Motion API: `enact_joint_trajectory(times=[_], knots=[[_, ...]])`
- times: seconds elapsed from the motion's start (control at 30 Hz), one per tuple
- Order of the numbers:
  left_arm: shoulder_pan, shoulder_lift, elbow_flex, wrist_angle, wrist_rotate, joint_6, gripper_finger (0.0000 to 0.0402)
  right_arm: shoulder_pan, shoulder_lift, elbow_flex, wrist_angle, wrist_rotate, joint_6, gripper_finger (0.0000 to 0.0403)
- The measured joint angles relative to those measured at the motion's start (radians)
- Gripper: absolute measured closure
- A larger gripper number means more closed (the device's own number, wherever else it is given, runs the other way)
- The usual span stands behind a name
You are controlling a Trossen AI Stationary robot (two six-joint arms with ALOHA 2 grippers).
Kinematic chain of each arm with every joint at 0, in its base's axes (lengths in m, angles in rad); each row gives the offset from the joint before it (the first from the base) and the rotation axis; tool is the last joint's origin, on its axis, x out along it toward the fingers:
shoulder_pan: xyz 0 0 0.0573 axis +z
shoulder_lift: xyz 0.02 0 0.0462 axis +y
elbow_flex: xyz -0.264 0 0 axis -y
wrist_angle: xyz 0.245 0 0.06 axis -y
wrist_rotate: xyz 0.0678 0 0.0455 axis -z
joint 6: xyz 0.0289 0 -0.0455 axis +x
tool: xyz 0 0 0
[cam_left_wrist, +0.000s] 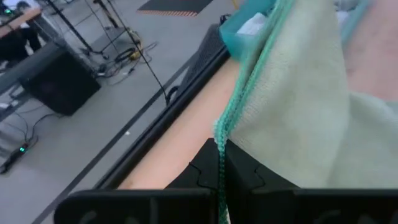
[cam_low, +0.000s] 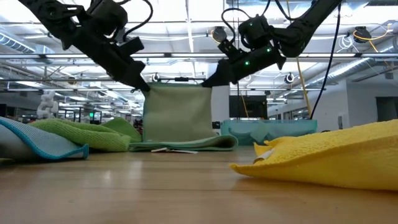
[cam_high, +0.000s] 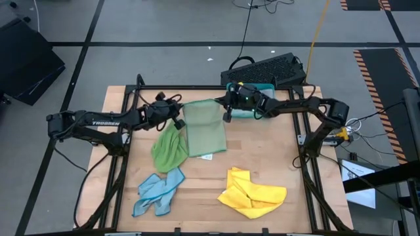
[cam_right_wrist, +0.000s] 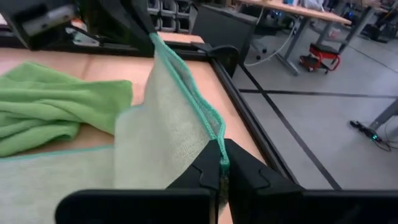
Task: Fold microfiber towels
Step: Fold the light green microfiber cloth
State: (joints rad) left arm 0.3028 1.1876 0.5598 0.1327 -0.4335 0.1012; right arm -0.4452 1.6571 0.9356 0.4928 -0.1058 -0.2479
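A pale green microfiber towel (cam_high: 205, 128) is lifted at its far edge between my two grippers. Its upper part hangs like a sheet (cam_low: 177, 112), and its lower part (cam_low: 186, 144) lies on the table. My left gripper (cam_high: 180, 118) is shut on the towel's far-left corner, my right gripper (cam_high: 227, 113) on its far-right corner. A bright green towel (cam_high: 167, 149) lies crumpled to the left of it. Toward the near edge lie a light blue towel (cam_high: 157, 193) and a yellow towel (cam_high: 252, 193). My left gripper pinches the pale green towel's corner (cam_left_wrist: 219, 144) between its two fingers, right at the stitched green hem. The fingers slant slightly downward from the table's left. The towel hangs below the corner, with the far edge (cam_low: 177, 86) stretched across to the other gripper. My right gripper pinches the opposite far corner (cam_right_wrist: 221, 152) between its two fingers, on the stitched hem. It comes nearly level from the table's right. The hem (cam_right_wrist: 186, 87) runs taut from here to my left gripper, and the cloth below drops to the table.
A teal tray (cam_high: 252, 101) stands at the table's far edge just behind my right gripper, with a black speaker-like case on the floor beyond it. The table's black frame rail (cam_right_wrist: 242, 118) runs close to the held edge. Bare wood (cam_high: 262, 147) lies right of the pale green towel.
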Motion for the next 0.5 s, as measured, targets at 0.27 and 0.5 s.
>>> enact_joint_trajectory(times=[0.27,0.5], knots=[[-0.001,-0.05,-0.001,0.014,-0.012,0.01,0.0394,-0.001,-0.028,0.0,0.02,-0.005,0.01,0.0398],[-0.033,-0.065,-0.001,-0.036,0.135,-0.093,0.0394,0.007,-0.027,-0.001,-0.094,-0.212,0.026,0.0398]])
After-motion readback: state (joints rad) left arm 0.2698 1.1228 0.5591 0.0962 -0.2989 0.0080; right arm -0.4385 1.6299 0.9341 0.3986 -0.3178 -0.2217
